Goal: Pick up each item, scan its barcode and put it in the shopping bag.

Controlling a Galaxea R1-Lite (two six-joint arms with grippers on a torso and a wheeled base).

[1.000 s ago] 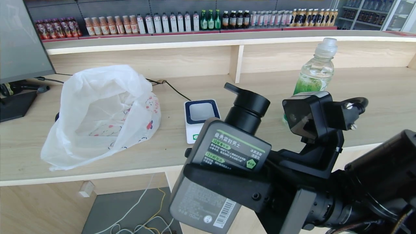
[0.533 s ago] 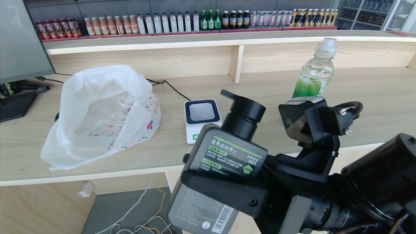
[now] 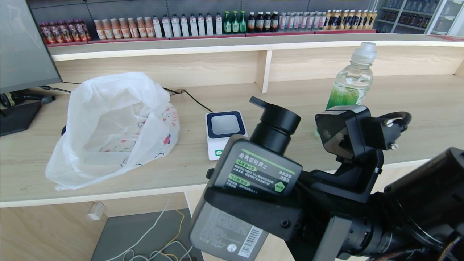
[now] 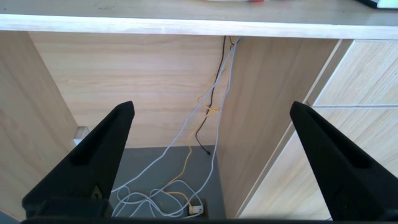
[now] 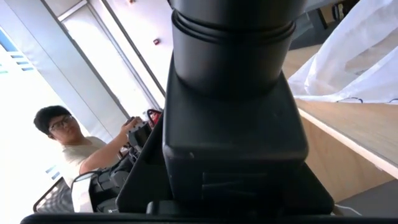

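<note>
A: Where's the pump bottle [image 3: 257,170]?

B: In the right gripper [image 3: 250,208], whose fingers are pressed across its middle. It's raised and tilted near the front edge of the counter [image 3: 417,119], w/ the scanner [image 3: 223,127] just beyond.

A: How will it handle?

B: Stiff plastic, prob. fairly heavy if full, w/ smooth sides (might slip when turned). The flat mid-body is the place to hold; leave the pump head alone.

A: What do the views add?

B: Head view gives the barcode [image 3: 253,235] near the base, facing up, not toward the scanner. Right wrist view gives the bottle's dark neck close up, w/ the bag [image 5: 367,50] behind. Left wrist view gives the left gripper [image 4: 211,112], spread wide w/ nothing in it, in front of the counter at about tabletop height, w/ loose cables [image 4: 186,180] well beyond and below.
</note>
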